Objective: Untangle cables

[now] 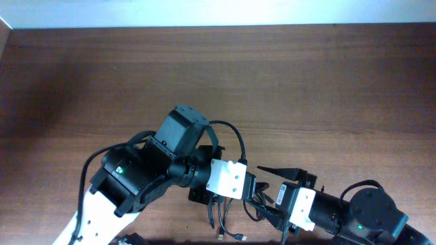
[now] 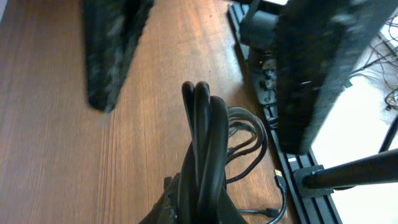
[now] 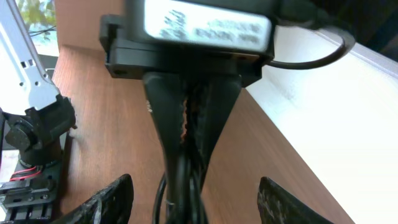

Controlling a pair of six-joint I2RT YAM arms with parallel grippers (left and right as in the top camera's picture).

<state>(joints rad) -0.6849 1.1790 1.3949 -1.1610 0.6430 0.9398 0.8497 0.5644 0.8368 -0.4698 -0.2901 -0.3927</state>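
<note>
**Left end effector clenched on the cables, right one spread wide**

The brown wooden tabletop (image 1: pixel 204 75) fills the overhead view; both arms crowd its near edge, the left arm (image 1: pixel 136 177) bulky and black-and-white, the right arm (image 1: pixel 368 218) lower and to the side, their tips almost meeting. The left end effector (image 3: pixel 186 155) is clenched, its two fingers drawn together on a bunch of the cables (image 3: pixel 180 208). The right end effector (image 3: pixel 196 186) faces it, released, its fingers spread on either side of that bunch and touching nothing that I can see. Below the grip the rest of the cords droop in loose loops onto the tabletop near the edge; one small plug (image 2: pixel 278 175), tipped pale gold, lies beside them.

My judgement is that these cords are light, thin and limp, with a smooth jacket; they will sag, slide through a slack pinch and drag their neighbours along. The better hold is a single strand just behind its plug, or a loop standing clear of the bunch, not the whole bundle. Plugs may snag when drawn through loops, so pulls should be slow.
</note>
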